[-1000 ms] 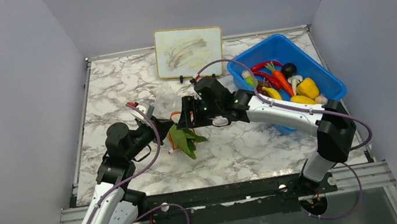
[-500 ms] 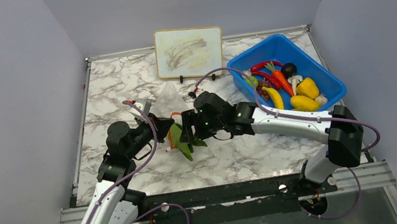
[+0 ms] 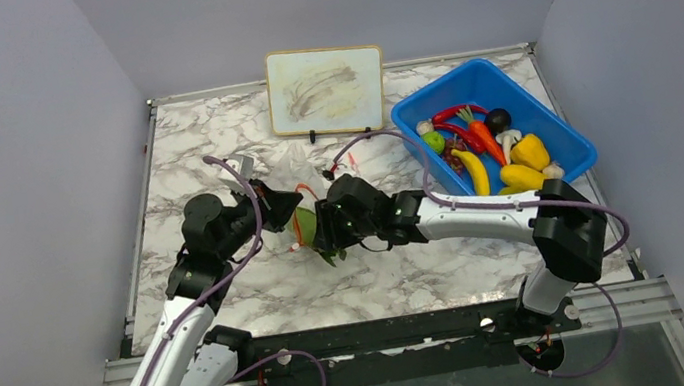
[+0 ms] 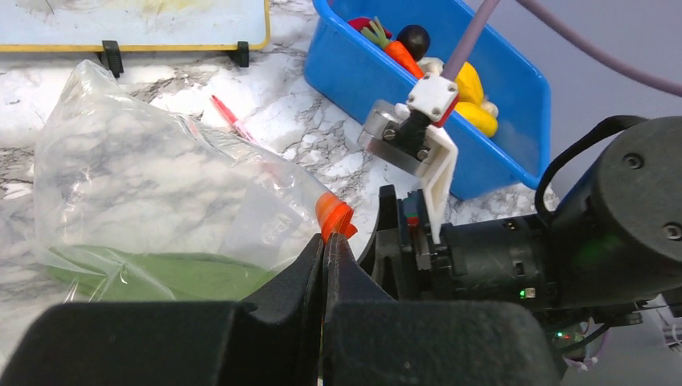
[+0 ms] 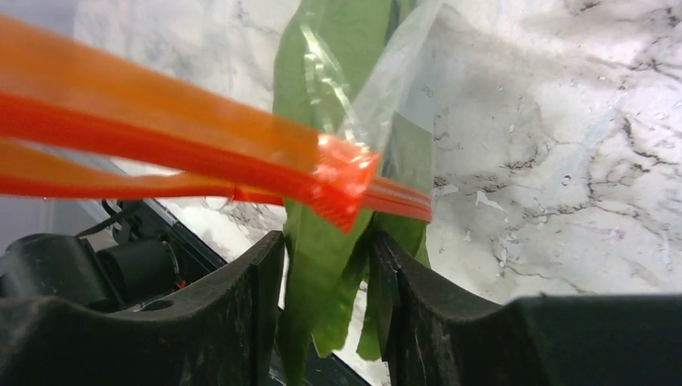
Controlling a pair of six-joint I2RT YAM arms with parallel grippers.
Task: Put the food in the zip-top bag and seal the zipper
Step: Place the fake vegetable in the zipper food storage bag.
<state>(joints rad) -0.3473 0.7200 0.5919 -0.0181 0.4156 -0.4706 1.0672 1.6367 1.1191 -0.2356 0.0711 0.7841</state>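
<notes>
Left gripper [image 4: 326,241] is pinched shut on the corner of the zip-top bag [image 4: 153,185], right at the end of the zipper [image 4: 334,215]. That lifts the mouth off the surface [image 3: 210,141] and turns it toward the other arm. The bag lies well to the left of the blue bin [image 4: 378,88]. Right gripper [image 5: 328,241] is at the bag's mouth, fingers partly apart on either side of the green leafy pod [image 5: 330,40]. I cannot tell whether they actually squeeze it. The pod looks partway in, with plastic over its upper end, so this reads as feeding it deeper. The carrot [image 3: 483,136], banana [image 3: 473,172] and yellow pepper [image 3: 529,151] wait inside the bin. Sealing looks a long way off.
</notes>
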